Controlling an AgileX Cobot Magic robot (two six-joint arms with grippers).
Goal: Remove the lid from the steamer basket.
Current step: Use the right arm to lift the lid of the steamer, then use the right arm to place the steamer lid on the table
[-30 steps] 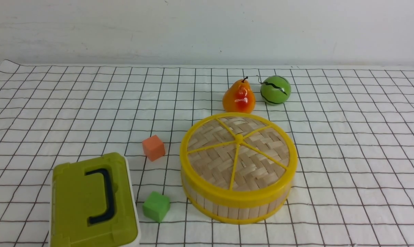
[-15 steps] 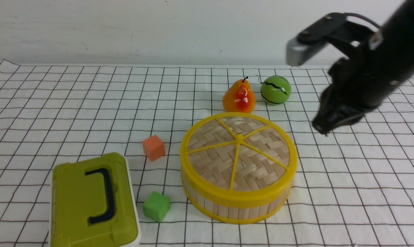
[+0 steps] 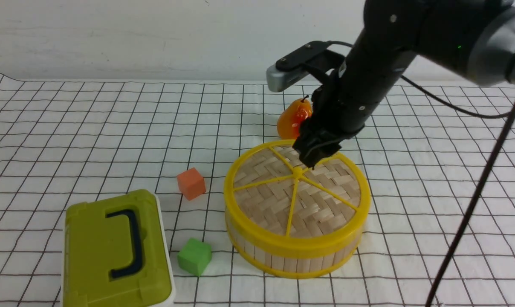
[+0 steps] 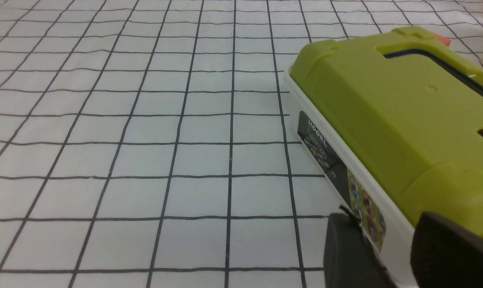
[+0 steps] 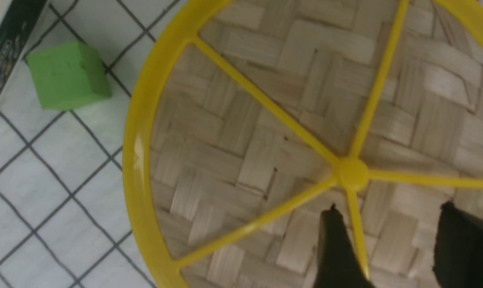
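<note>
— Where is the lid (image 3: 296, 192) now?
— I see it closed on the steamer basket (image 3: 283, 258), on my side of the pear (image 3: 291, 121). My right gripper (image 3: 311, 160) hangs over it beside the centre knob (image 3: 297, 172), jaws apart, one spoke (image 5: 355, 228) between them, gripping nothing.
— And the left?
— The left gripper (image 4: 401, 256) is just beside the green box (image 3: 112, 247), jaws apart, empty.

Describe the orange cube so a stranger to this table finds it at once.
Find the round steamer basket with its yellow-rimmed lid. Left of it lie two small cubes. The orange cube is the farther one; the green cube sits nearer.
</note>
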